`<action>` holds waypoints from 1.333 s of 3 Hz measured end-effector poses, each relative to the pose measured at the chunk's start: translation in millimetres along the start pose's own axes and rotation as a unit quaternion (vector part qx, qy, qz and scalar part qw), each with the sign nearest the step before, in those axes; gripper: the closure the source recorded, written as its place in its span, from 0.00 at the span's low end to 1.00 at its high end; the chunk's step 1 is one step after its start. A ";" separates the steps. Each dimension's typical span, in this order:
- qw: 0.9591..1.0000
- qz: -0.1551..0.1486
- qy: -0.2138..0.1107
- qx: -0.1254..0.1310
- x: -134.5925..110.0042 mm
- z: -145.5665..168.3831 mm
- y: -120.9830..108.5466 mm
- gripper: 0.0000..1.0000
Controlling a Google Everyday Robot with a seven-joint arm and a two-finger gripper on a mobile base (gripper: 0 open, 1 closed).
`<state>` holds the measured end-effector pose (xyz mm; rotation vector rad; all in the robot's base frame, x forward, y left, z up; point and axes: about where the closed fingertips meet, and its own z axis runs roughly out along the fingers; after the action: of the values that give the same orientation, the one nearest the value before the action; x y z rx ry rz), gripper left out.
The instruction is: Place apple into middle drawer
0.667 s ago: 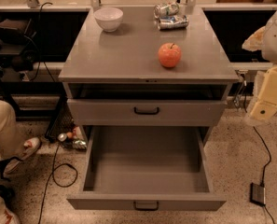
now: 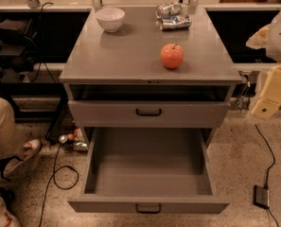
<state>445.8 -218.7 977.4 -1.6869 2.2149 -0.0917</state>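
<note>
The red-orange apple (image 2: 171, 56) stands on the grey cabinet top (image 2: 130, 60), right of centre and near the front edge. The middle drawer (image 2: 148, 207) is pulled wide open below, and its deep grey box is empty. Above it, the taller-fronted drawer with the black handle (image 2: 148, 111) is nearly closed. My gripper (image 2: 267, 103) hangs at the right edge of the view, beside the cabinet's right side, well above the height of the cabinet top. It is well apart from the apple and holds nothing that I can see.
A white bowl (image 2: 110, 19) sits at the back left of the top and two crushed silver cans (image 2: 173, 16) at the back right. A person's leg and shoe (image 2: 17, 150) are on the left. Cables and cans (image 2: 71, 142) lie on the floor, and a black box (image 2: 262, 196) lies at the lower right.
</note>
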 end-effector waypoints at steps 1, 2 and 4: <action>0.998 0.028 -0.050 0.010 -0.4 19.8 -24.0 0.00; 0.988 0.070 -0.137 0.021 -6.9 60.8 -67.0 0.00; 0.969 0.087 -0.226 0.057 -21.6 101.4 -110.9 0.00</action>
<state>584.9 -213.9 916.7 -1.2902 1.9558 0.1883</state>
